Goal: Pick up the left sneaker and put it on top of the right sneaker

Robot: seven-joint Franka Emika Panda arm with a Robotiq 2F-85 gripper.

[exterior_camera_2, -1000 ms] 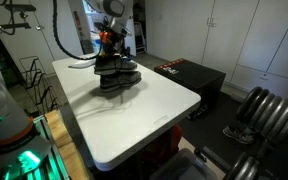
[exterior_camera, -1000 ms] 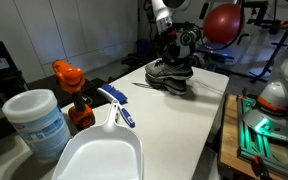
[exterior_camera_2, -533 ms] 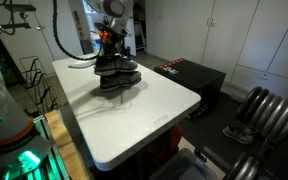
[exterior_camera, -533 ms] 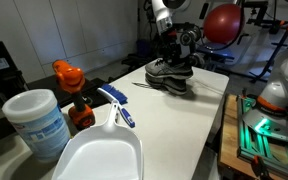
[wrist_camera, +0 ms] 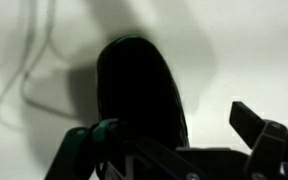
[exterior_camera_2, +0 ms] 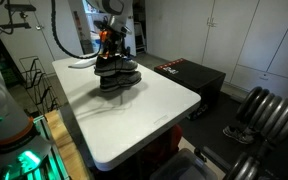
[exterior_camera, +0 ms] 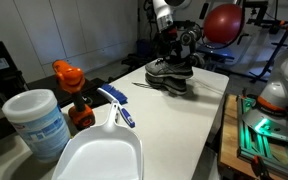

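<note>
Two grey mesh sneakers with whitish soles lie stacked at the far end of the white table (exterior_camera_2: 149,115). The left sneaker (exterior_camera: 170,66) (exterior_camera_2: 115,64) rests on top of the right sneaker (exterior_camera: 176,84) (exterior_camera_2: 121,81). My gripper (exterior_camera: 174,52) (exterior_camera_2: 112,47) hangs just above the stack, pointing down at it. In the wrist view the top sneaker (wrist_camera: 134,90) shows as a dark oval under my gripper (wrist_camera: 169,140). One fingertip (wrist_camera: 252,122) stands clear of the shoe with bare table between them. The jaws are open and hold nothing.
At the near end of the table are a white tub (exterior_camera: 39,120), an orange power drill (exterior_camera: 72,95), a blue brush (exterior_camera: 116,106) and a white dustpan (exterior_camera: 99,152). A thin cable (wrist_camera: 29,70) lies beside the shoes. A black box (exterior_camera_2: 189,75) sits beyond the table edge.
The gripper has opened and risen slightly. The shoes stay stacked and the gripper stays over them.
</note>
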